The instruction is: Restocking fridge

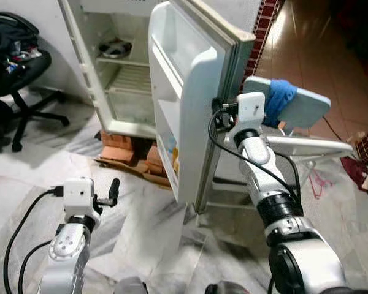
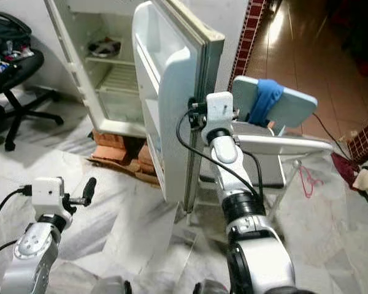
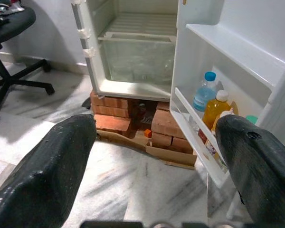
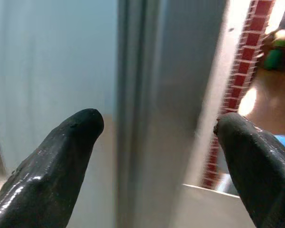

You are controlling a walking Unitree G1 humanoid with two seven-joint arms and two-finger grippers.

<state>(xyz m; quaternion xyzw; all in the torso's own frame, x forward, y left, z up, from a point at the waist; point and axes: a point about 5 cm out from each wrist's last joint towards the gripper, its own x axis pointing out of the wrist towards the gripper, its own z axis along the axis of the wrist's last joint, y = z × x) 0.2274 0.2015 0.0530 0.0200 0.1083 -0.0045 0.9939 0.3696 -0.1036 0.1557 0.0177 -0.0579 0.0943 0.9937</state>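
- Fridge [image 1: 119,79] stood far centre on bricks [image 3: 111,116], its door [image 1: 193,92] swung open toward the robot.
- Right gripper [image 4: 156,142] was at the door's free edge, fingers spread wide either side of it, not clamped.
- Left gripper [image 3: 152,156] hung low on the left, fingers wide apart, holding nothing.
- Door likely stiff, fairly light, smooth and slippery; best gripped at that edge.
- 2 bottles [image 3: 210,107] sat in the lower door shelf; other items there partly cut off.
- Dish on the top fridge shelf [image 1: 115,48] too small to identify.
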